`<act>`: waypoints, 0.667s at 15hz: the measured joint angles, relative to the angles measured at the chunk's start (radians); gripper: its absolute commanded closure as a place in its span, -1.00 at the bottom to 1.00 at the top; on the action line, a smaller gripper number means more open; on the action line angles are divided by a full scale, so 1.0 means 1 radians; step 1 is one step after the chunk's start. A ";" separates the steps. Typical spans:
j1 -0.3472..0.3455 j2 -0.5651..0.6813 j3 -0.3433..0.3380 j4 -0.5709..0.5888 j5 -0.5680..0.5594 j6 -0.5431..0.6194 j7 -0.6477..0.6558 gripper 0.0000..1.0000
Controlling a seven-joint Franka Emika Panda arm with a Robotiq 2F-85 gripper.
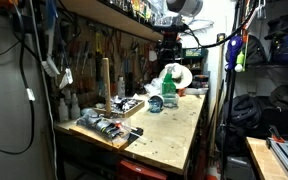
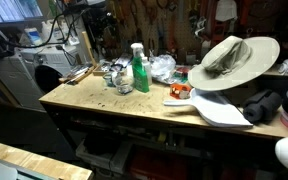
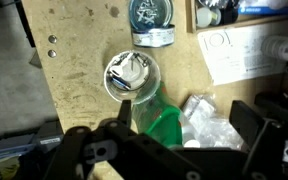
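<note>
The arm (image 1: 170, 42) hung vertically above the worktop (image 3: 84, 60), with the tool (image 3: 179, 128) pointing straight down. Its 2 fingers (image 3: 94, 150) were spread. The green bottle (image 3: 166, 125) stood upright directly below, between the fingers; contact could not be determined. 1 clear cup (image 3: 132, 75) stood just beside the bottle.

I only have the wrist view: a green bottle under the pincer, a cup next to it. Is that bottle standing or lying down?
Observer: Standing. In an exterior view the bottle is upright on the bench.
Operator: Anything large close to it that I'm missing?
Observer: Yes, a wide-brimmed hat sits on the bench to one side of the bottle.
Operator: And in front of that hat?
Observer: A flat white dustpan lies at the bench's edge.
</note>
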State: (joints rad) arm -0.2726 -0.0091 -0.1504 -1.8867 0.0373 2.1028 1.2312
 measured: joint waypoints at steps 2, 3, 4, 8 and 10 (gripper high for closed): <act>0.000 0.034 -0.017 0.036 -0.043 0.008 0.104 -1.00; 0.000 0.050 -0.025 0.051 -0.068 0.012 0.157 -1.00; 0.000 0.065 -0.032 0.064 -0.093 0.013 0.209 -1.00; 0.003 0.136 -0.063 0.122 -0.157 0.013 0.386 -1.00; 0.004 0.172 -0.076 0.154 -0.161 0.008 0.429 -1.00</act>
State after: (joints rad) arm -0.2691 0.1632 -0.2267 -1.7323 -0.1239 2.1105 1.6604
